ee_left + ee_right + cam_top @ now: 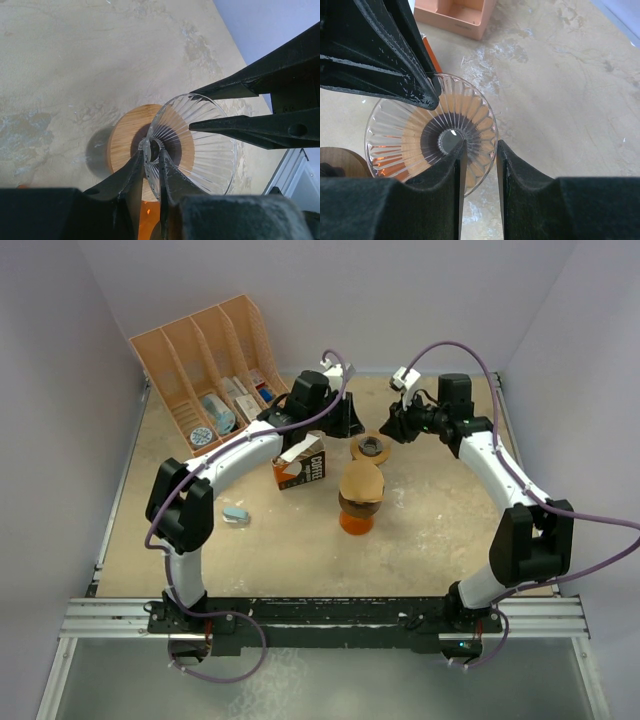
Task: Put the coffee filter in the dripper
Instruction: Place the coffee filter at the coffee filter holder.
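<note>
The clear ribbed glass dripper [371,447] on its wooden collar [122,145] stands at the back middle of the table. My left gripper [152,150] is shut on its wall [200,145], one finger inside the cone and one outside. My right gripper [480,145] is closing on the opposite side of the rim [430,130] the same way, its inner finger near the centre hole. In the top view the left gripper [352,428] and right gripper [392,428] flank the dripper. A brown coffee filter [362,481] lies on an orange cup [357,520] in front of the dripper.
A coffee filter box [302,468] stands just left of the cup. An orange desk organizer [210,370] with small items fills the back left corner. A small blue object [236,514] lies near the left arm.
</note>
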Controlling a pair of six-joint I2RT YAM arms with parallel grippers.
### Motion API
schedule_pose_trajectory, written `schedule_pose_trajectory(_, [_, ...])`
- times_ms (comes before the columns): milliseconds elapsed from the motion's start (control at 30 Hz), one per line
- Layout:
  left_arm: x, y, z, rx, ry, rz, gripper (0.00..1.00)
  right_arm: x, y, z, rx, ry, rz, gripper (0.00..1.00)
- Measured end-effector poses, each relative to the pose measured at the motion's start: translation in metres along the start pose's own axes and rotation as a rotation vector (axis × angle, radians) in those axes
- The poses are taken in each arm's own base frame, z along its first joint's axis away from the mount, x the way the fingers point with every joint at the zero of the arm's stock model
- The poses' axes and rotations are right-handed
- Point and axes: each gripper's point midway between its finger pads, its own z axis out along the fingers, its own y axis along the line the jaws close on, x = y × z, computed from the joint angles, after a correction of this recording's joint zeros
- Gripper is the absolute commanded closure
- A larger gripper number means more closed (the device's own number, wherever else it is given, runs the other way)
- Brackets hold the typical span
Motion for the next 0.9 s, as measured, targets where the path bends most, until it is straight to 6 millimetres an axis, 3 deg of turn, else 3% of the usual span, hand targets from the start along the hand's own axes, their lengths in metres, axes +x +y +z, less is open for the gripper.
schedule_pose_trajectory(900, [0.0033,0.0061,0.0034,-0.015,-0.020,-0.020,0.95,-0.0023,-0.0032,0.0103,0.047,-0.047,-0.064,0.71])
